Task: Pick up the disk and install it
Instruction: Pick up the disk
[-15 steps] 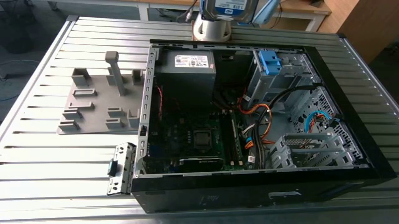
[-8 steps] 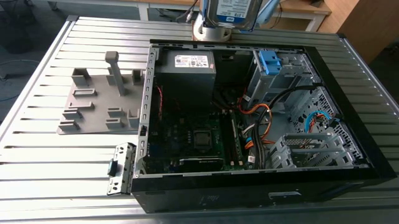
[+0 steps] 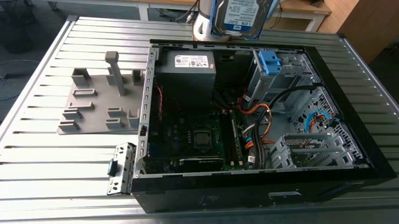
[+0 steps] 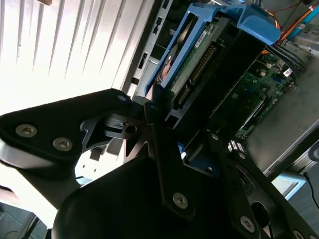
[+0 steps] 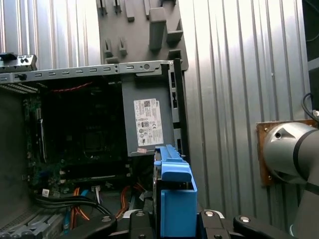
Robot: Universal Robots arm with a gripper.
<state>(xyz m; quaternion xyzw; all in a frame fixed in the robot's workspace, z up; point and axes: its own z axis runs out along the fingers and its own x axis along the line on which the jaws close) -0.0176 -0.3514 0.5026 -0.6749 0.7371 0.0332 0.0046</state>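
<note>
The disk [image 3: 240, 16] was clamped between the gripper's [image 5: 173, 220] closed fingers and held in the air, clear of the open computer case [image 3: 349, 140] that lay beneath the gripper on the slatted metal table [image 3: 62, 158]. In the exterior view the disk showed its broad silver face with a white-and-blue label, hanging upright over the case's far rim. The wrist views showed what that face hid. In the first wrist view the blue plastic bracket [image 5: 174, 199] stood out past the fingertips, with the grey power-supply box [image 5: 147, 122] and its white sticker below and beyond it. In the second wrist view the disk [image 4: 199, 55] was seen edge-on, its connector strip and green board set within the blue frame, and the black finger linkage closed against its near end. The exterior view gave the layout under the gripper: the motherboard [image 3: 193, 135] in the case floor, a taller blue latch [image 3: 269, 63] beside the drive cage, and a grey moulded fixture [image 3: 100, 102] on the table beside the case, toward the exterior view's left. The first wrist view also took in a silver arm joint [image 5: 289, 154] off to the gripper's side.
</note>
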